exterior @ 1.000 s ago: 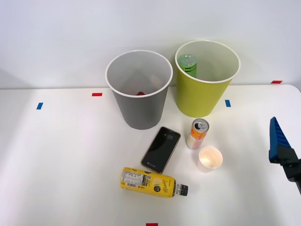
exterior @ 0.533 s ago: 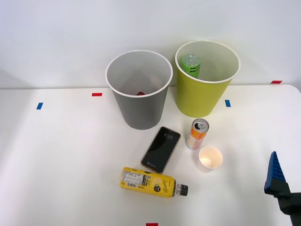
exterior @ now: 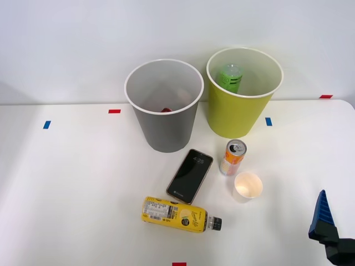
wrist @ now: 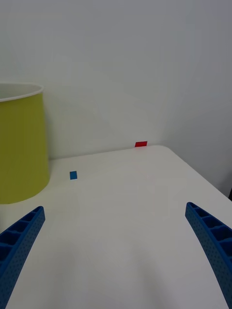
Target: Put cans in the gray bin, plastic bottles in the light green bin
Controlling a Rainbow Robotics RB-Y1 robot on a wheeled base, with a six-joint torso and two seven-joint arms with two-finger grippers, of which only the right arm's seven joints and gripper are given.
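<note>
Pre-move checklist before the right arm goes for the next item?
1. Right gripper open, nothing held: ok.
2. Green-label bottle in the light green bin: ok.
3. Can upright, not yet in the gray bin: not ok.
4. Yellow-label bottle lying on the table, not binned: not ok.
5. Paper cup close beside the can, may crowd a grasp: cannot tell.
6. Phone apart from the can: ok.

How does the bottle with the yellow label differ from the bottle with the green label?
The yellow-label bottle lies on its side on the table; the green-label bottle is inside the light green bin. Their labels differ: yellow against bright green. Both are small plastic bottles.
</note>
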